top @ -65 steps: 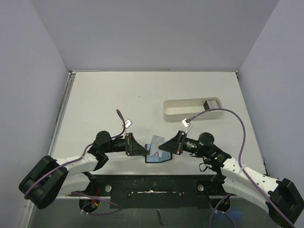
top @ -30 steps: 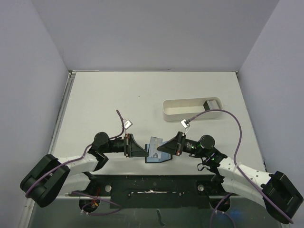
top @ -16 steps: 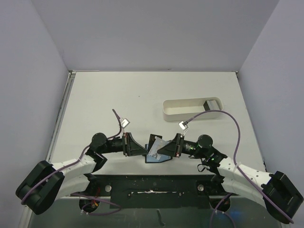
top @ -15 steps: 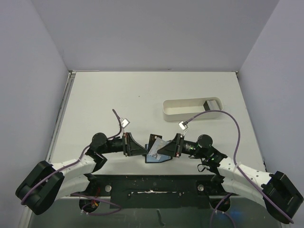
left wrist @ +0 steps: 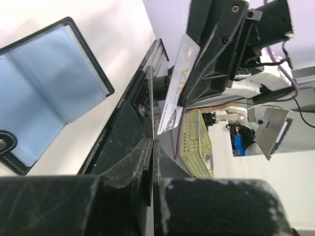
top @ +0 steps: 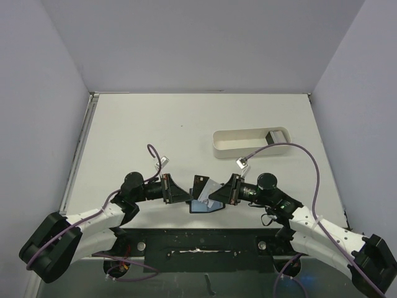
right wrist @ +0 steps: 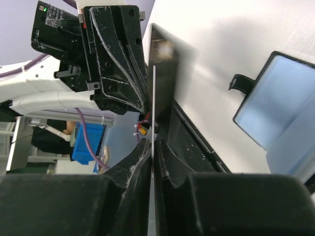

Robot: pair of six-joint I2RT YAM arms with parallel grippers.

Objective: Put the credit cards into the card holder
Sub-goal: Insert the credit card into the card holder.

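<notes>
The card holder (top: pixel 204 207) lies open on the table near the front edge, black with bluish pockets; it also shows in the left wrist view (left wrist: pixel 49 93) and the right wrist view (right wrist: pixel 280 105). My right gripper (top: pixel 215 196) is shut on a pale credit card (top: pixel 211 187), held tilted just above the holder, face-on in the left wrist view (left wrist: pixel 178 83) and edge-on in its own view (right wrist: pixel 153 98). My left gripper (top: pixel 188 197) faces it, shut on a thin dark card, edge-on in its own view (left wrist: pixel 149 98) and showing in the right wrist view (right wrist: pixel 165 73).
A long white oval tray (top: pixel 248 144) stands at the back right with a small dark thing in its right end. The black mounting rail (top: pixel 198 239) runs along the near edge just in front of the holder. Purple cables loop above both wrists.
The pale card has tilted up and shifted slightly right above the holder. A dark strip now shows beside it. Both grippers stay shut, close together.
</notes>
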